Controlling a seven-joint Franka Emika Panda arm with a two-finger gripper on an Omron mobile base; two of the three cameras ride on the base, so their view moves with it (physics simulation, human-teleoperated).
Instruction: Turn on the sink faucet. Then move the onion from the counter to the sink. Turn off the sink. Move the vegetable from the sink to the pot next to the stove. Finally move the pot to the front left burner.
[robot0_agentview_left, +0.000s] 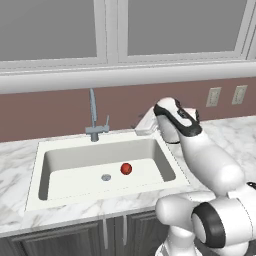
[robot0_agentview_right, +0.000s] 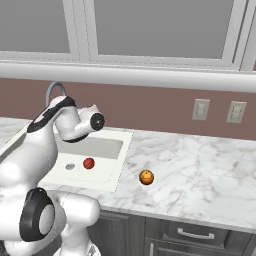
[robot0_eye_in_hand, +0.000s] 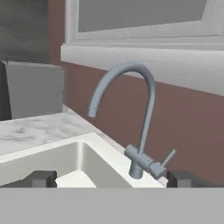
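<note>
two dark fingertips of the gripper (robot0_eye_in_hand: 112, 178) stand spread wide with nothing between them, aimed at the base of the sink faucet (robot0_eye_in_hand: 140, 127). the small side lever (robot0_eye_in_hand: 168, 156) sticks out just above the right fingertip, near but not touched.

the onion (robot0_agentview_left: 126, 169) still lies on the counter, right of the sink (robot0_agentview_left: 65, 197), so my reading is that the step in hand is turning the faucet on — no water stream can be made out, though, so whether it runs i cannot tell. the next move calls for closing the short gap to the lever and nudging it with one finger rather than pinching it; the lever is thin and angled, so a push that slides off is the risk. after that the onion must go to the sink.

further out, the white marble counter (robot0_agentview_right: 200, 170) carries an orange ball with dark stripes (robot0_agentview_right: 146, 177), well apart from the basin on its right. behind runs a brown-red backsplash with two wall outlets (robot0_agentview_right: 201, 109) — above it a pale sill and grey window panes. dark cabinet fronts (robot0_agentview_right: 190, 235) sit below.
</note>
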